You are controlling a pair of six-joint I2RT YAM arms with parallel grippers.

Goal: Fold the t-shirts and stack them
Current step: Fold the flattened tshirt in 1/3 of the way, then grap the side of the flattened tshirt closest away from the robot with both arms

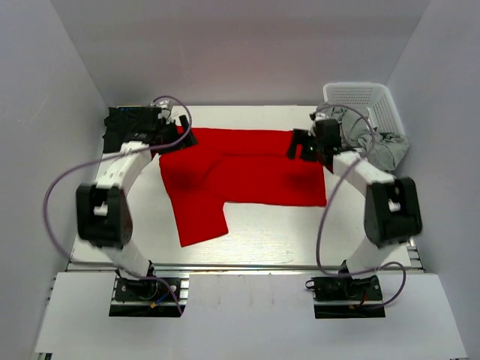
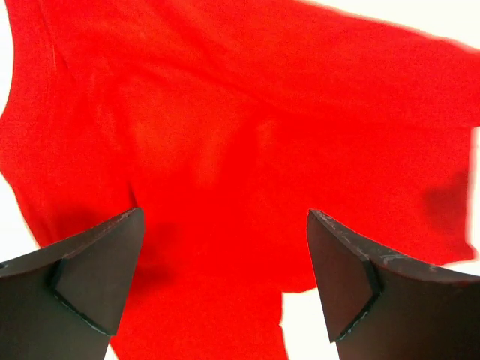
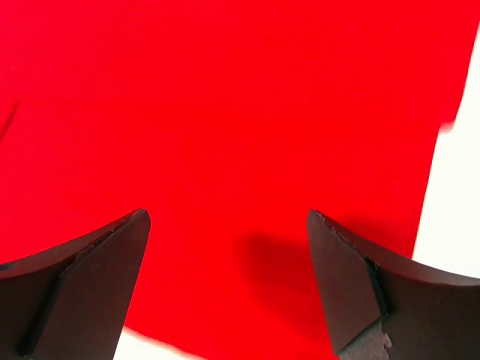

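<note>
The red shirt [image 1: 247, 169] is lying spread on the bench [image 1: 300, 232]. The left pincer [image 2: 225, 215] and right pincer [image 3: 229, 215] are hovering over it, both spread and pinching nothing. The black shirt [image 1: 120, 124] is lying far left; its label is too small to read.

One red shirt [image 1: 247, 169] lies in the middle and one black shirt [image 1: 129, 124] at the far left. One white basket [image 1: 367, 97] stands far right, holding one grey cloth bundle [image 1: 371, 142]. Two robot arms: left arm [image 1: 112, 187], right arm [image 1: 382, 195].
</note>
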